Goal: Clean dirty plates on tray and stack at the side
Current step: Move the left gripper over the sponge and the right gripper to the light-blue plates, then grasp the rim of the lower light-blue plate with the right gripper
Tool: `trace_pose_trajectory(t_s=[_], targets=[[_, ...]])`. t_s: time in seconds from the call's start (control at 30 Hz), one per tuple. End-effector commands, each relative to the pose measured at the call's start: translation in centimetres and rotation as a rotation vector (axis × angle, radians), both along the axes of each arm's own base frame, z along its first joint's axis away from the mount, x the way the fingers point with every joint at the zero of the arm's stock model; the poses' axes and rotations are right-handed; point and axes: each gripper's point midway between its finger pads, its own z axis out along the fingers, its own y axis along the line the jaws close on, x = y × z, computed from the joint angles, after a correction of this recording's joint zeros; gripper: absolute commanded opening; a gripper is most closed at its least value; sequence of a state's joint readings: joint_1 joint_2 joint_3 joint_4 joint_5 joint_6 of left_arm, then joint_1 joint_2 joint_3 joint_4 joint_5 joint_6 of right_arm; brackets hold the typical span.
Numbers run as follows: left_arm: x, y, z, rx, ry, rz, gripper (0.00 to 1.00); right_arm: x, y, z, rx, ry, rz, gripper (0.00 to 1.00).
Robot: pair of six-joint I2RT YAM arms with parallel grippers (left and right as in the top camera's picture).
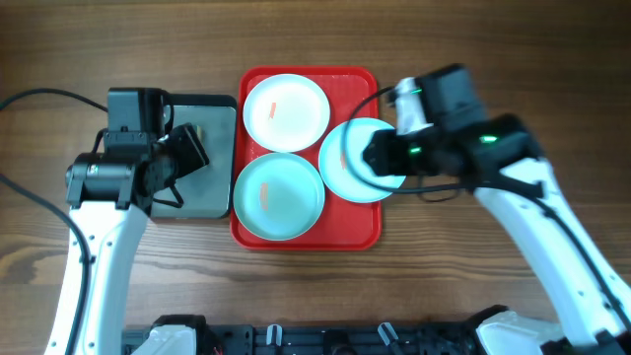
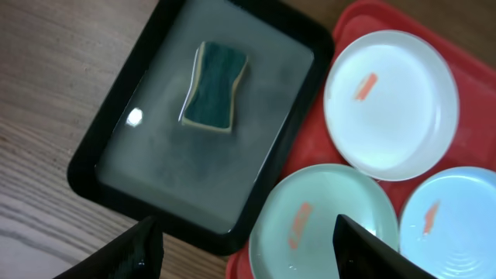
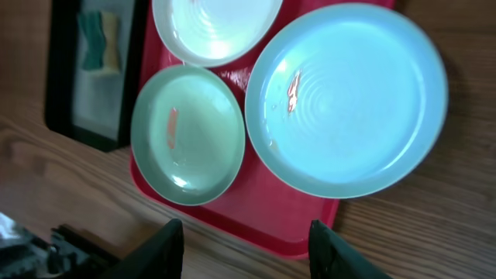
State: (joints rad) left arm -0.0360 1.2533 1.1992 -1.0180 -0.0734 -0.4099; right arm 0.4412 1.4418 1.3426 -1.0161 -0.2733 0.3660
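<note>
L arm bent in over black-rimmed tray point(image 2: 178, 163), L gripper point(image 2: 246, 225) standing apart, empty; R arm stretched over blue plate point(image 3: 349, 93) on red tray point(image 3: 256, 208) edge, R gripper point(image 3: 246, 229) apart too, empty.

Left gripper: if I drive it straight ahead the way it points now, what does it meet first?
Most likely the black-rimmed grey tray, near its corner beside the red tray; the sponge lies farther off, to one side. Depth is unclear, so take this as a guess.

No legible text, labels or numbers anywhere
</note>
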Motion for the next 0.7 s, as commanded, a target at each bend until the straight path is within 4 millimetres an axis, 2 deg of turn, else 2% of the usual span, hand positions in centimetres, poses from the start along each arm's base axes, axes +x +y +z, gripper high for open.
trace_pose_trajectory(t_s=[0.0, 0.17, 0.37, 0.4, 0.67], targets=[[0.4, 0.8, -0.8, 0.021, 0.035, 0.042, 0.68, 0.1, 1.9, -2.9, -0.093, 0.056, -0.022, 0.52], [0.6, 0.8, -1.6, 0.023, 0.064, 0.042, 0.66, -1.0, 4.8, -7.6, -0.153, 0.172, 0.021, 0.51], [0.7, 0.8, -1.7, 0.023, 0.065, 0.042, 0.61, -1.9, 7.2, -11.4, -0.198, 0.232, 0.062, 0.43], [0.7, 0.8, -1.6, 0.023, 0.063, 0.042, 0.61, -2.0, 7.5, -11.8, -0.201, 0.234, 0.068, 0.39], [0.3, 0.8, -1.8, 0.023, 0.082, 0.042, 0.58, -1.7, 8.0, -15.4, -0.233, 0.258, 0.05, 0.32]])
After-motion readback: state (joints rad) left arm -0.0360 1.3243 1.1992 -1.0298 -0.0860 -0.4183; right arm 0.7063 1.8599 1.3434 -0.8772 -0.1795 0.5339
